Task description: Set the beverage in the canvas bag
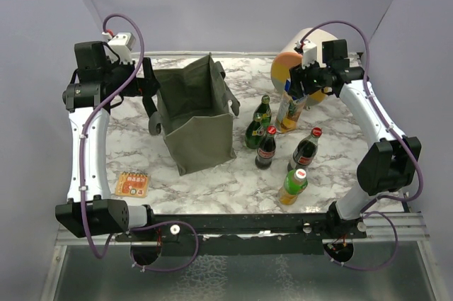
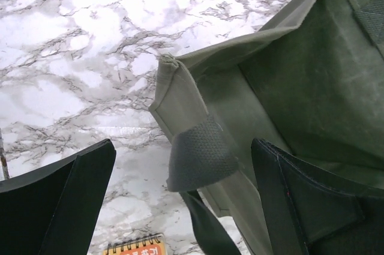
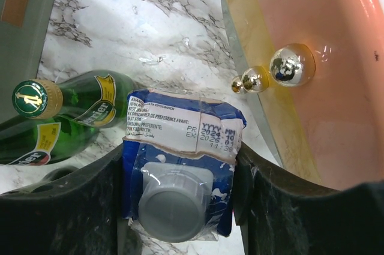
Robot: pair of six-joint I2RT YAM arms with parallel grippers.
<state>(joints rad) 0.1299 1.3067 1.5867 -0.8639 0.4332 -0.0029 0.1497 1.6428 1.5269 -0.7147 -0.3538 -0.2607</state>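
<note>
A small orange spiral notepad (image 1: 133,184) lies front-left on the white marble-patterned tabletop (image 1: 212,180), ringed by plain lilac walls (image 1: 233,3). The left gripper (image 2: 183,146) gapes wide at the left rim and handle of the upright olive-green canvas bag (image 1: 195,113), mid-table. Right of it stand green glass bottles (image 1: 260,120) and dark cola bottles (image 1: 267,146), then the blue-topped beverage carton (image 3: 180,141), clasped by the right gripper (image 3: 177,165), beside a cream-and-orange cylinder (image 1: 285,67).
</note>
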